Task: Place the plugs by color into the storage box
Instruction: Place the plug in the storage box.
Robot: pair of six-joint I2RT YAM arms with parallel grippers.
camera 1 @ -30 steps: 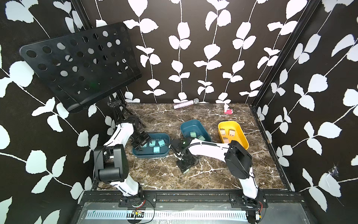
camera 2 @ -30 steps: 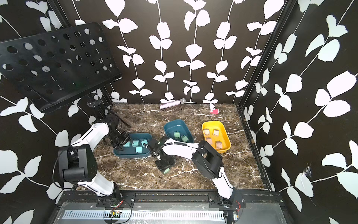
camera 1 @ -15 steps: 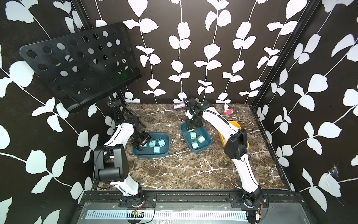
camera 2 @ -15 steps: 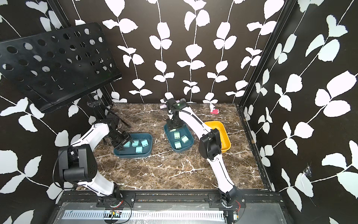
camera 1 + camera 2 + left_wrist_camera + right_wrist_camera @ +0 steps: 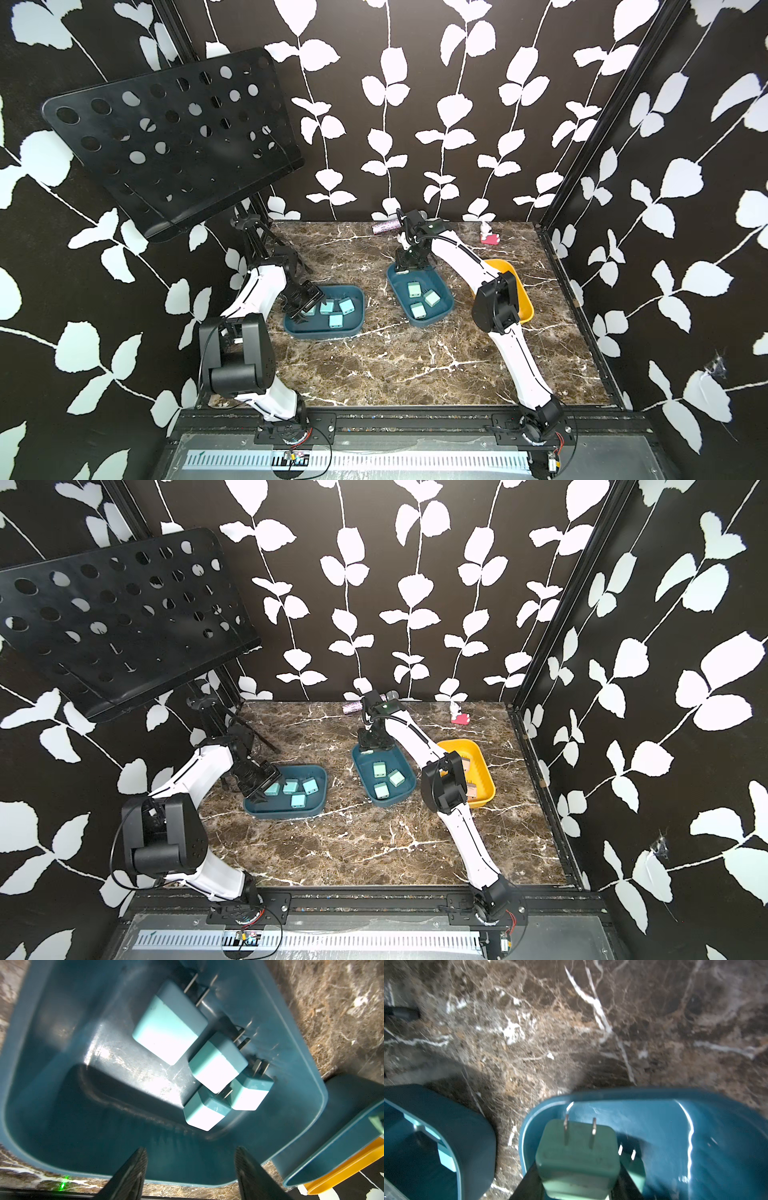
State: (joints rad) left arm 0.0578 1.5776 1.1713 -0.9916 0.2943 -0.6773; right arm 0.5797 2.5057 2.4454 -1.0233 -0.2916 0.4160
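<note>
Both top views are sharp and evenly lit from overhead; the marble desk [image 5: 374, 365] reads clearly between dark walls [image 5: 552, 166]. In the left wrist view glare bleaches the blue plugs [image 5: 166, 1030] almost white. The right wrist view is smeared with motion blur; a bright streak crosses the teal tray [image 5: 689, 1136], and the mint plug [image 5: 577, 1159] throws a dark shadow.

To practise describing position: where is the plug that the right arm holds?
The mint green plug sits between the fingers of the right gripper, over the far end of the middle teal tray, seen best in the right wrist view.
</note>
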